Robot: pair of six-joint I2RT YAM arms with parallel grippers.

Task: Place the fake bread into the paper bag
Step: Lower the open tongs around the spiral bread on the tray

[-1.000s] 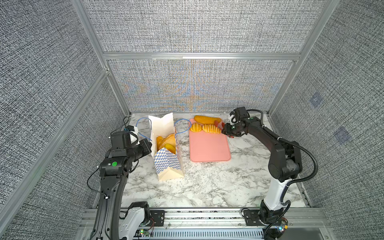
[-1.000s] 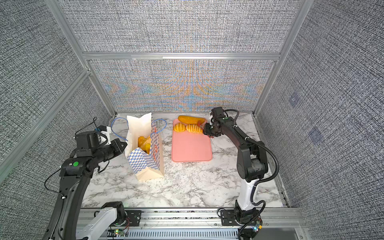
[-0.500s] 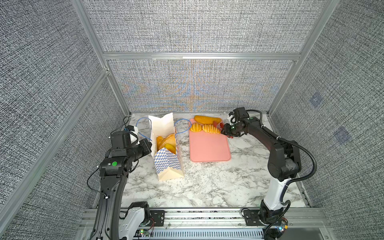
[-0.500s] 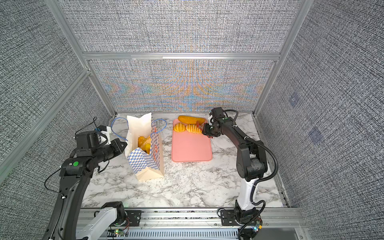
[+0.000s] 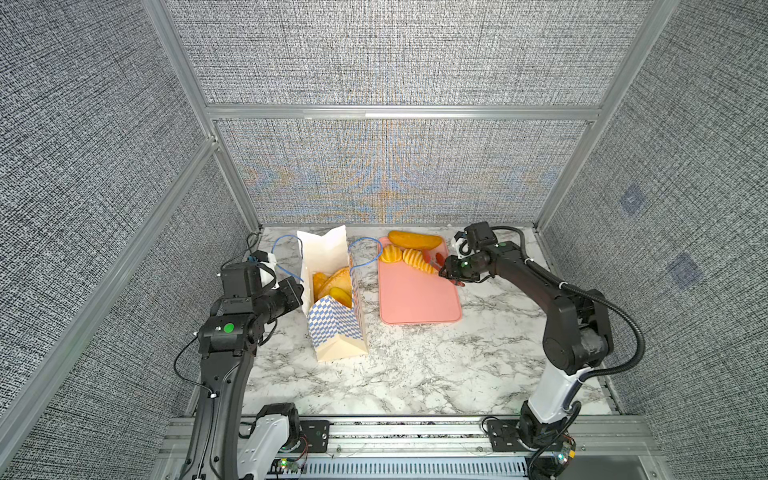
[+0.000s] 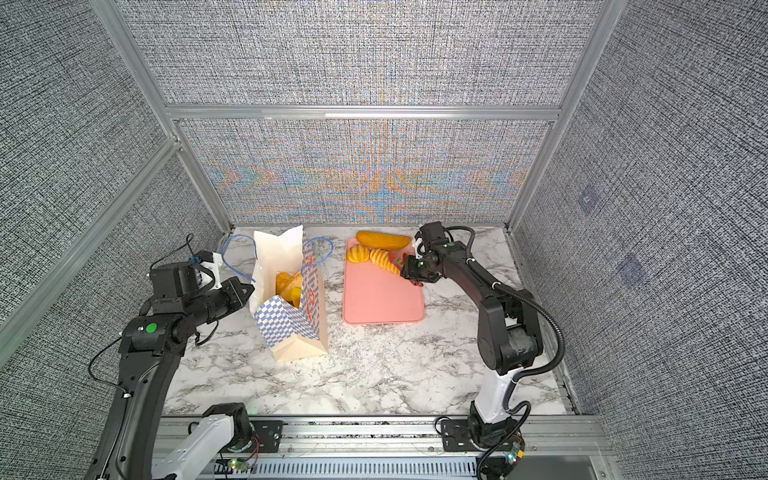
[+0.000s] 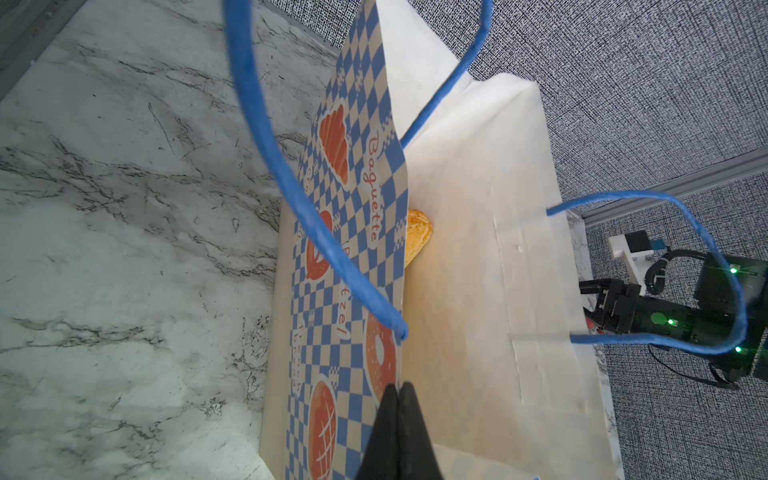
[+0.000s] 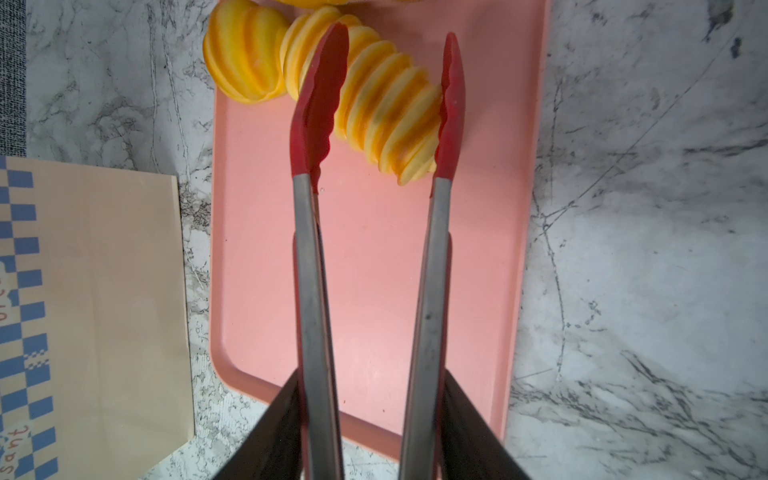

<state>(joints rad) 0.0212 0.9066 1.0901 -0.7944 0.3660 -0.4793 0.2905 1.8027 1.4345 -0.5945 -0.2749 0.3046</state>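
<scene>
Pinching paper bag [image 7: 457,249] rim: left gripper [image 7: 398,390] | right gripper [image 8: 370,376] clamps red tongs [image 8: 309,249] | marble tabletop [image 5: 415,365] | grey woven walls [image 5: 395,54]

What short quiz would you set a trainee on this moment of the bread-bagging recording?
1. True or false: the left claw is shut on the paper bag's rim.
2. The red tongs held in the right claw have their tips on either side of: A) the long ridged roll; B) the bag's rim; C) nothing at all.
3. How many bread pieces lie on the pink tray?
Key: 1 true; 2 A; 3 three.
</scene>
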